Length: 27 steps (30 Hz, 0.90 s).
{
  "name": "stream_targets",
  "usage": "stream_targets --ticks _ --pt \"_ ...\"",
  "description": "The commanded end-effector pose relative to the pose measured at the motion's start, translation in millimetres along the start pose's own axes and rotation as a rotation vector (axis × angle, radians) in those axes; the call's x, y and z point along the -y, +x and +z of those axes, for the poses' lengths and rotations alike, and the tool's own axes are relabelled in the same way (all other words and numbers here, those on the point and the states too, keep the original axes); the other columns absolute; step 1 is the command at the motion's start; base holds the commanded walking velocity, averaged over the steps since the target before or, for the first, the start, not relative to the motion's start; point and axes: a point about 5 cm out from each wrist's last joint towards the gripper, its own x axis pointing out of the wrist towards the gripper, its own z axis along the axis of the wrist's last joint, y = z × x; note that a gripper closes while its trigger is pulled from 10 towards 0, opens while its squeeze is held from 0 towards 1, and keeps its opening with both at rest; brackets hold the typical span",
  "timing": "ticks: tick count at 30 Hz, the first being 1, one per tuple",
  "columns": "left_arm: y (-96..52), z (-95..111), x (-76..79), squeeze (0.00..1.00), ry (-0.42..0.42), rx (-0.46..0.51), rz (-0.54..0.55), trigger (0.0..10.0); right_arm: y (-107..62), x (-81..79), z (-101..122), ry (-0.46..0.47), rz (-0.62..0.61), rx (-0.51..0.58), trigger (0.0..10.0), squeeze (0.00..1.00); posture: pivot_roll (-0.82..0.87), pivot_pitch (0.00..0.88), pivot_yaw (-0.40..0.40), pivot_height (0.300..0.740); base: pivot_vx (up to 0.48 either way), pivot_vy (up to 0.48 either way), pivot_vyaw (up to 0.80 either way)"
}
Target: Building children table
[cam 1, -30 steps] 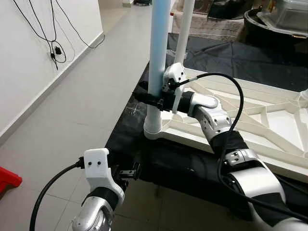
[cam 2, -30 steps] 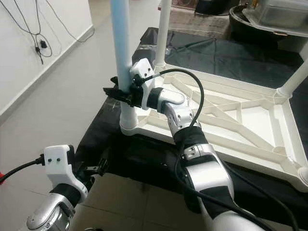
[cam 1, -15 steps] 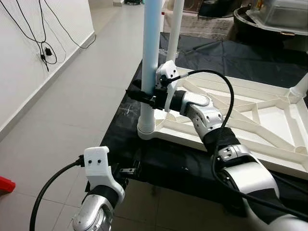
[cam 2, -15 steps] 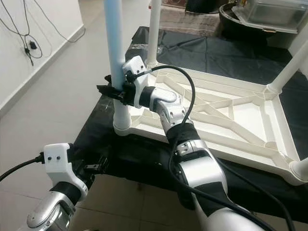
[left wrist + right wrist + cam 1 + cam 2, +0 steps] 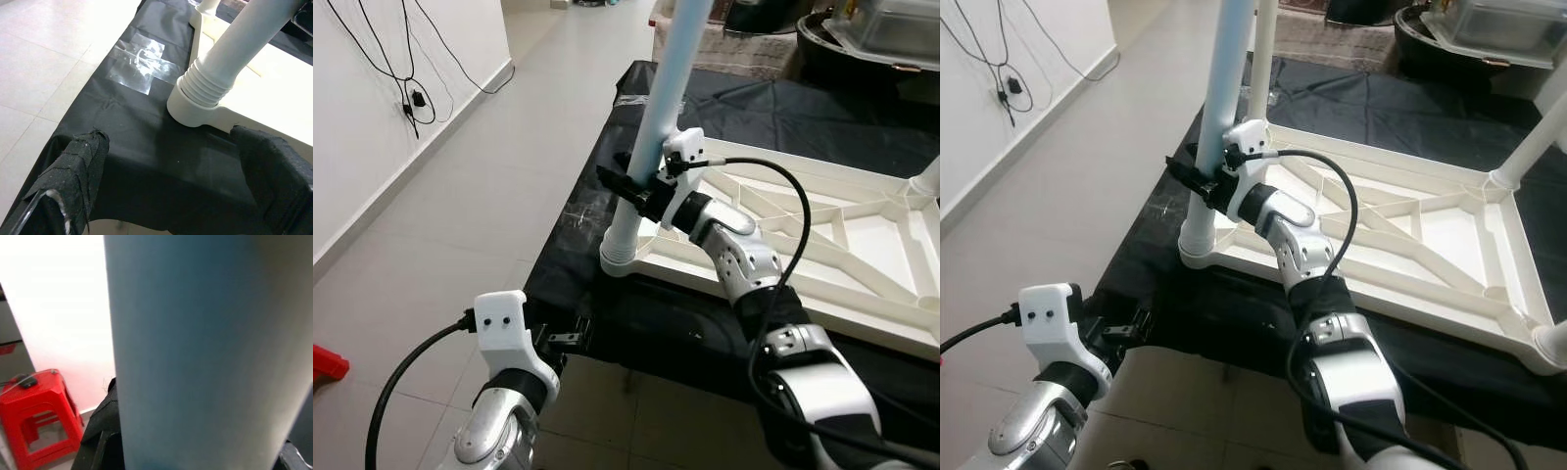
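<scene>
Gripping the pale blue table leg [image 5: 668,108] partway up its length, the right gripper [image 5: 631,188] has its black fingers clamped on either side of the tube, which leans a little away from upright. Just below the gripper the leg ends in a ribbed white collar [image 5: 208,88] seated in the corner socket of the upturned white tabletop [image 5: 1410,245], whose underside ribs run off behind the arm. A black cable [image 5: 783,186] loops from the wrist over the forearm. Another white leg [image 5: 1263,39] stands just beyond the gripped one, and a third [image 5: 1533,147] rises at a far corner. Under the tabletop lies a black cloth [image 5: 122,127] with a patch of clear tape [image 5: 139,66] near the socket. The left gripper [image 5: 566,339] hangs low by the cloth's near edge, well apart from the leg, its padded fingers [image 5: 80,161] spread wide on nothing. Off to the side run the tiled floor [image 5: 460,206], wall cables [image 5: 406,69] and a red stool [image 5: 34,421].
</scene>
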Motion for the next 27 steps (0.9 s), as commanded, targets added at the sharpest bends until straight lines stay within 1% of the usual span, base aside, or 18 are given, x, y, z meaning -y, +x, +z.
stream_targets --ticks 1,4,7,8,10,11,12,14,16,17,18,19,21,23,24,25,26,27 --pt "0.8 -2.8 -0.6 0.00 -0.019 -0.011 0.003 10.0 -17.5 1.8 -36.7 0.003 -0.107 -0.163 10.0 0.00 0.14 0.211 -0.062 0.740 0.000 0.000 0.00" --pt "1.3 -2.6 -1.2 0.00 -0.018 -0.011 0.003 10.0 -17.2 -4.3 -37.0 -0.012 -0.118 -0.176 10.0 0.00 0.14 0.215 -0.060 0.740 0.000 0.000 0.00" --pt "2.5 -2.4 -1.9 0.00 -0.017 -0.009 0.002 10.0 -15.1 -14.1 -38.1 -0.065 -0.153 -0.210 10.0 0.00 0.14 0.215 -0.060 0.740 0.000 0.000 0.00" --pt "2.9 -2.3 -1.8 0.00 -0.017 -0.008 0.002 10.0 -14.5 -14.5 -38.9 -0.063 -0.190 -0.222 10.0 0.00 0.14 0.215 -0.060 0.740 0.000 0.000 0.00" --pt "2.9 -2.3 -1.8 0.00 -0.017 -0.008 0.002 10.0 -14.5 -14.5 -38.9 -0.063 -0.190 -0.222 10.0 0.00 0.14 0.215 -0.060 0.740 0.000 0.000 0.00" --pt "3.1 -2.2 -1.8 0.00 -0.017 -0.008 0.002 10.0 -14.5 -14.8 -39.4 -0.059 -0.217 -0.230 10.0 0.00 0.14 0.215 -0.060 0.740 0.000 0.000 0.00" --pt "3.1 -2.2 -1.8 0.00 -0.017 -0.008 0.002 10.0 -14.5 -14.8 -39.4 -0.059 -0.217 -0.230 10.0 0.00 0.14 0.215 -0.060 0.740 0.000 0.000 0.00" --pt "3.7 -2.2 -2.0 0.00 -0.016 -0.008 0.001 10.0 -14.7 -14.3 -39.2 -0.055 -0.314 -0.239 10.0 0.00 0.14 0.212 -0.058 0.740 0.000 0.000 0.00" --pt "4.3 -2.0 -2.5 0.00 -0.015 -0.007 0.002 10.0 -18.0 -11.7 -39.6 -0.021 -0.458 -0.243 10.0 0.00 0.14 0.210 -0.059 0.740 0.000 0.000 0.00" --pt "4.3 -2.0 -2.5 0.00 -0.015 -0.007 0.002 10.0 -18.0 -11.7 -39.6 -0.021 -0.458 -0.243 10.0 0.00 0.14 0.210 -0.059 0.740 0.000 0.000 0.00" --pt "4.7 -1.8 -2.8 0.00 -0.014 -0.006 0.001 10.0 -20.0 -9.6 -40.5 0.004 -0.521 -0.243 10.0 0.00 0.14 0.207 -0.057 0.740 0.000 0.000 0.00" --pt "4.7 -1.8 -2.8 0.00 -0.014 -0.006 0.001 10.0 -20.0 -9.6 -40.5 0.004 -0.521 -0.243 10.0 0.00 0.14 0.207 -0.057 0.740 0.000 0.000 0.00" --pt "5.3 -1.6 -3.0 0.00 -0.013 -0.005 0.000 10.0 -23.7 -7.6 -41.1 0.028 -0.597 -0.250 10.0 0.00 0.14 0.206 -0.058 0.740 0.000 0.000 0.00" --pt "5.6 -1.3 -3.2 0.00 -0.011 -0.004 0.001 10.0 -30.2 -1.0 -41.9 0.044 -0.710 -0.257 10.0 0.00 0.15 0.205 -0.058 0.740 0.000 0.000 0.00" --pt "5.6 -1.3 -3.2 0.00 -0.011 -0.004 0.001 10.0 -30.2 -1.0 -41.9 0.044 -0.710 -0.257 10.0 0.00 0.15 0.205 -0.058 0.740 0.000 0.000 0.00" --pt "5.7 -1.3 -3.3 0.00 -0.011 -0.004 0.001 10.0 -32.1 0.7 -42.1 0.050 -0.744 -0.260 10.0 0.00 0.15 0.205 -0.058 0.740 0.000 0.000 0.00" --pt "6.0 -1.3 -3.5 0.00 -0.010 -0.004 0.001 10.0 -35.1 3.9 -40.8 0.036 -0.797 -0.254 10.0 0.00 0.15 0.204 -0.058 0.740 0.000 0.000 0.00" --pt "6.0 -1.3 -3.5 0.00 -0.010 -0.004 0.001 10.0 -35.1 3.9 -40.8 0.036 -0.797 -0.254 10.0 0.00 0.15 0.204 -0.058 0.740 0.000 0.000 0.00"
